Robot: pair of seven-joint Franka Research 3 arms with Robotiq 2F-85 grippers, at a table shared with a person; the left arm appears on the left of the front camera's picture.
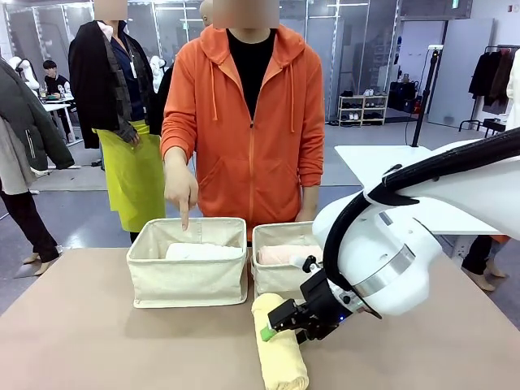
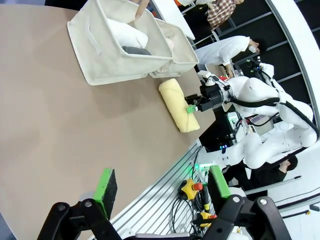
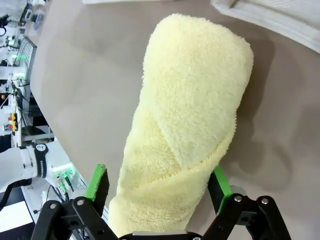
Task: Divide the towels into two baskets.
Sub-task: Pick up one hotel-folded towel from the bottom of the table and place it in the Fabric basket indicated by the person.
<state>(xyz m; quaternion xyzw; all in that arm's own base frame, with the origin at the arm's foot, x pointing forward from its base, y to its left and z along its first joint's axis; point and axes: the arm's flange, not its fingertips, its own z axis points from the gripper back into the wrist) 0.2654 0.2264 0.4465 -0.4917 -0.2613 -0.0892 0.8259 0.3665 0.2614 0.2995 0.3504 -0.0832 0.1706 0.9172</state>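
A pale yellow towel (image 1: 280, 353) lies rolled on the table in front of the two baskets. My right gripper (image 1: 280, 328) straddles its middle, one green pad (image 3: 98, 183) a little off one side and the other pad at the opposite side, jaws open around the roll (image 3: 190, 115). The left basket (image 1: 187, 280) holds a white towel (image 1: 201, 252) and a dark grey towel (image 2: 136, 50). In the right basket (image 1: 276, 276) lies a pale pink towel (image 1: 288, 254). My left gripper (image 2: 162, 184) hangs open and empty over the table edge, far from the yellow towel (image 2: 178, 105).
A person in an orange hoodie stands behind the baskets, one hand (image 1: 183, 195) pointing a finger down into the left basket. The brown table (image 1: 89, 341) has free room at the left and front. Cables and a red stop button (image 2: 192, 187) lie beyond the table edge.
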